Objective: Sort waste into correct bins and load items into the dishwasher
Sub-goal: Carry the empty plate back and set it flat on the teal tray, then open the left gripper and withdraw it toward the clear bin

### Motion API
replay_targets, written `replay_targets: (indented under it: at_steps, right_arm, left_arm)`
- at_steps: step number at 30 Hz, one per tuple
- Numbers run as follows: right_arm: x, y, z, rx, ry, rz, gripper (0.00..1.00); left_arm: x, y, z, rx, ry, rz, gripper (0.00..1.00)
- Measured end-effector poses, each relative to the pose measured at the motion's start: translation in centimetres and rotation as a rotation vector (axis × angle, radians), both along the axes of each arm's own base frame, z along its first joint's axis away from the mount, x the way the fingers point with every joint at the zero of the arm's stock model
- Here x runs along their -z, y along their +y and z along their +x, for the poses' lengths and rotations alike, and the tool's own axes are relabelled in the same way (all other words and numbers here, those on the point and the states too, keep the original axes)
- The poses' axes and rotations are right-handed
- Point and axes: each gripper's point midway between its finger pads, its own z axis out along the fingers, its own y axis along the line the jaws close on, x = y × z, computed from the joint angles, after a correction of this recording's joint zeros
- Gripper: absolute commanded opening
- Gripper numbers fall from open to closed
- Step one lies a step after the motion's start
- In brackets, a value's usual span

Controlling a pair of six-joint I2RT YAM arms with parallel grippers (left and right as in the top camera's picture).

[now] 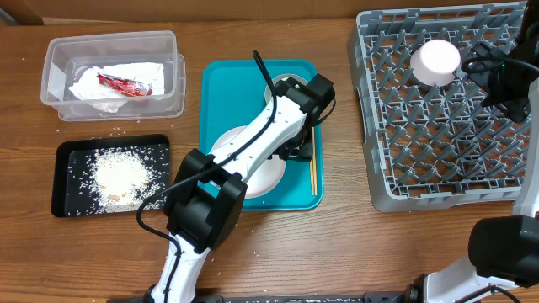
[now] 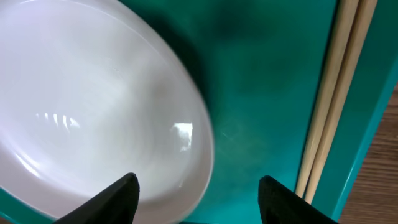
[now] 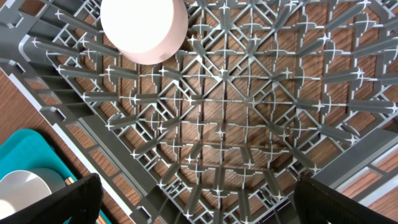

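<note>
A large white plate (image 1: pixel 253 168) lies on the teal tray (image 1: pixel 217 84), and fills the left of the left wrist view (image 2: pixel 93 106). Wooden chopsticks (image 1: pixel 313 172) lie along the tray's right edge (image 2: pixel 329 93). My left gripper (image 1: pixel 299 150) is open and empty low over the tray, its fingers (image 2: pixel 199 193) straddling the plate's rim and bare teal. Another round dish (image 1: pixel 278 84) is mostly hidden under the arm. A small white cup (image 1: pixel 435 61) stands upside down in the grey rack (image 1: pixel 421 160). My right gripper (image 1: pixel 497 77) hangs open and empty above the rack (image 3: pixel 199 199), with the cup (image 3: pixel 143 28) ahead of it.
A clear tub (image 1: pixel 59 59) at the far left holds a crumpled napkin (image 1: pixel 93 84) and a red wrapper (image 1: pixel 122 84). A black tray (image 1: pixel 67 151) in front of it holds white rice (image 1: pixel 118 172). A few grains lie on the tray around the rest.
</note>
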Motion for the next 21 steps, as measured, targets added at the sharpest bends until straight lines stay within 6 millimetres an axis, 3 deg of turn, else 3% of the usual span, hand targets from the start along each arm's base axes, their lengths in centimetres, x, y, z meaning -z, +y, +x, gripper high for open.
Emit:
replay_targets:
  at_steps: [5,11,15,17,18,19,21]
  right_arm:
    - [0.0,0.0,0.0,0.000,0.001,0.000,1.00]
    - [-0.1,0.0,0.3,0.003,-0.012,0.002,1.00]
    - [-0.7,0.2,1.8,0.000,-0.082,0.019,1.00]
    - [-1.0,0.7,2.3,-0.013,-0.107,0.048,1.00]
    - [-1.0,1.3,2.5,-0.027,-0.118,0.081,1.00]
    - [-1.1,2.2,2.7,-0.047,-0.131,0.129,1.00]
    - [-1.4,4.1,3.0,-0.095,-0.151,0.226,1.00]
  left_arm:
    - [-1.6,1.4,-0.3,-0.003,0.045,0.029,0.63]
    - [-9.2,4.4,3.8,-0.110,-0.045,-0.041,0.63]
    - [-14.1,8.7,6.6,-0.230,-0.152,-0.094,0.65]
    - [-16.5,11.9,7.7,-0.300,-0.216,-0.112,0.80]
    - [-17.5,13.6,8.1,-0.332,-0.242,-0.115,0.96]
    - [-18.5,15.4,8.5,-0.372,-0.272,-0.118,1.00]
    - [-19.8,18.5,8.7,-0.442,-0.310,-0.121,1.00]
